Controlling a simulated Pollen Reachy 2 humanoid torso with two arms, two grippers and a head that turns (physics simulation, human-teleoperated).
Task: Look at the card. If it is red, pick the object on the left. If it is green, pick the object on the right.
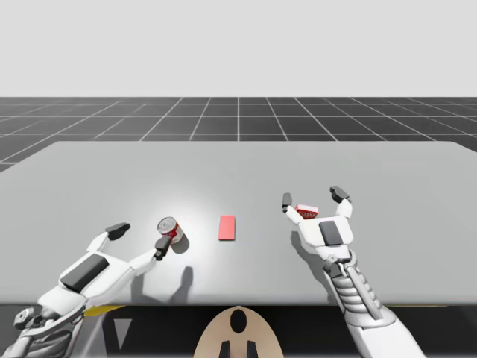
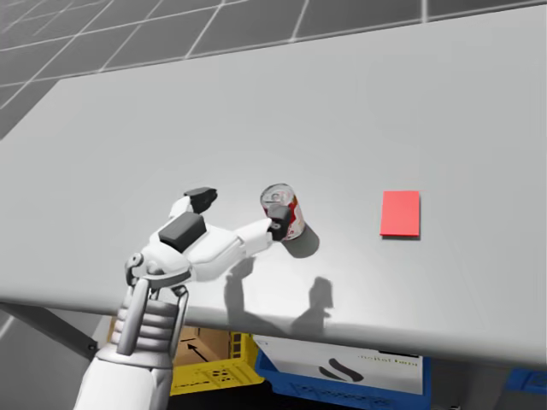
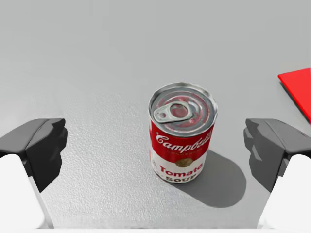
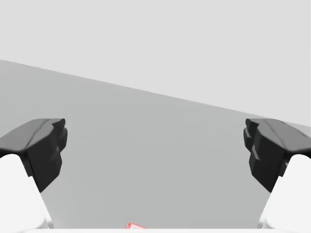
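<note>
One red box sits partly behind right pincer.

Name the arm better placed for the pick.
Left. The card is red, so the left object, the can, is the target; my open left gripper is still above and short of it.

Red card lies flat mid-table. Can, red and white with a silver pull-tab lid, stands upright near the card's left, not touching it. Small red-and-white object, maybe a box and partly hidden, sits on the table well right of the card.
</note>
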